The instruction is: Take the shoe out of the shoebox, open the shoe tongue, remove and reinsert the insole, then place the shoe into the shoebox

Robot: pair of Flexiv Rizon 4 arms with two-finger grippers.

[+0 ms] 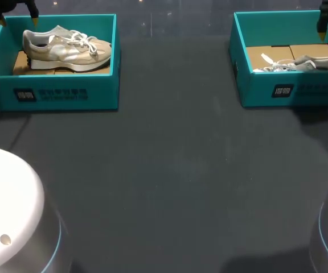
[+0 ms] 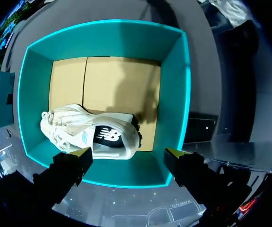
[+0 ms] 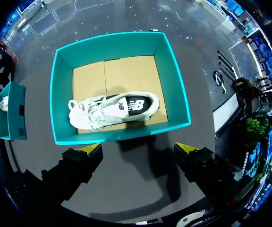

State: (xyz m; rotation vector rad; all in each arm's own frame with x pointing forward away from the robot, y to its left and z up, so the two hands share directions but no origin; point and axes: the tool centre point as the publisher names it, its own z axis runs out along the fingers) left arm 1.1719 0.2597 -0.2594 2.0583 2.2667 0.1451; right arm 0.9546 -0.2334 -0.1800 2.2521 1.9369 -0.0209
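2 teal shoeboxes sit on the dark table, well apart, at its far corners. The left shoebox holds a beige sneaker with white laces. It stands on its sole on the box's cardboard floor, its toe pointing toward the table's middle. In the left wrist view the sneaker lies along the box wall nearest the gripper, and its opening shows a dark insole.

The left gripper hangs above that shoebox with its jaws spread wide. Its 2 yellow tips stand over the box's rim and touch nothing. In the head view it sits at the box's far edge.

The right shoebox holds a white sneaker with grey panels and loose laces. It rests on the cardboard close to the wall nearest the robot, and its dark insole is also in view.

The right gripper hangs with its jaws wide apart and nothing between them. In its own wrist view the tips are over bare table just outside the box's near wall. Only 1 of its fingers shows in the head view, above the box's far side.
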